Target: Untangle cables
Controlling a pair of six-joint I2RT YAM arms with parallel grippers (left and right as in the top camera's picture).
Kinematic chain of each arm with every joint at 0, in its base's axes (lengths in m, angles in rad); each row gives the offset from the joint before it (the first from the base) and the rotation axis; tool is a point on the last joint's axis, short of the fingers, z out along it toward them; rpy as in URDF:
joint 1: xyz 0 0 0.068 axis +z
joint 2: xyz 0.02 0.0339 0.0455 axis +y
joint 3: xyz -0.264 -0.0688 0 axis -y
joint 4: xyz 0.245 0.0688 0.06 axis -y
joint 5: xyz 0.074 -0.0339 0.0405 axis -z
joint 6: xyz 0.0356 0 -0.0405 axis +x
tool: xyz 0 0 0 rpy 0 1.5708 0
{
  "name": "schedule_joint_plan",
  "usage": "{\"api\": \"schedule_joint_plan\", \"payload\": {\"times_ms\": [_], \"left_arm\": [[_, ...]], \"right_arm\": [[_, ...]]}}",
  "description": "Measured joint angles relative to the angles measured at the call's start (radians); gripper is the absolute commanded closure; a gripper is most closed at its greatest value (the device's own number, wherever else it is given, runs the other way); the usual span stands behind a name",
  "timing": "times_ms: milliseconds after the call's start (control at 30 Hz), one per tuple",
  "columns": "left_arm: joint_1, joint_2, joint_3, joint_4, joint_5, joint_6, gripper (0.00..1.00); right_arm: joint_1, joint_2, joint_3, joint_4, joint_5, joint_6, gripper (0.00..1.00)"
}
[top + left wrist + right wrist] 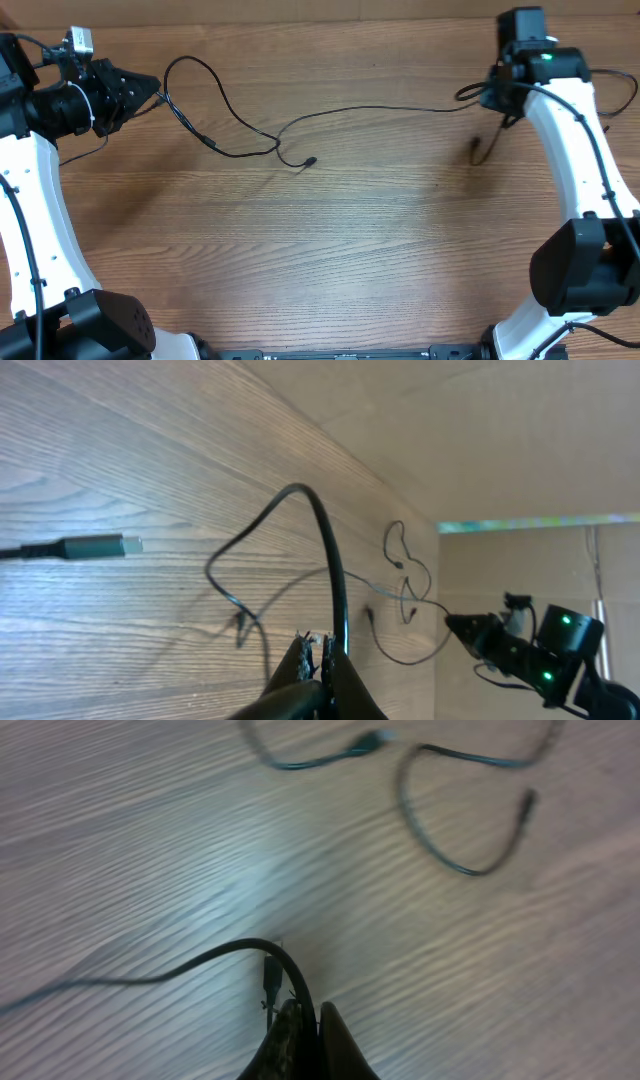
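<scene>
Thin black cables lie strung across the far half of the wooden table, with a small plug end near the middle. My left gripper at the far left is shut on one cable; the left wrist view shows the fingertips pinching a cable that arches upward. A silver-tipped plug hangs in the air to the left. My right gripper at the far right is shut on a long cable. In the right wrist view its fingertips pinch the cable, with a short plug end beside them.
The wooden table fills the view. The right wrist view shows a cable loop and plug ends lying further off. The right arm with a green light appears in the left wrist view. A wall rises behind the table's far edge.
</scene>
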Motion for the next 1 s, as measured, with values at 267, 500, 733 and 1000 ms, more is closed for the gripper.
{"api": "schedule_joint_plan", "payload": {"times_ms": [267,500,733,1000], "left_arm": [[0.0,0.0,0.0,-0.019,-0.075,-0.001,0.96],[0.0,0.0,0.0,-0.064,-0.247,-0.006,0.96],[0.005,0.0,0.0,-0.11,-0.496,-0.084,0.96],[0.106,0.0,0.0,-0.161,-0.736,-0.297,0.96]], "right_arm": [[-0.188,0.0,0.0,-0.009,-0.006,0.145,0.96],[-0.281,0.0,0.0,-0.01,-0.091,0.183,0.96],[-0.283,0.0,0.0,-0.008,-0.097,0.19,0.96],[-0.283,0.0,-0.003,0.007,-0.08,0.191,0.96]]}}
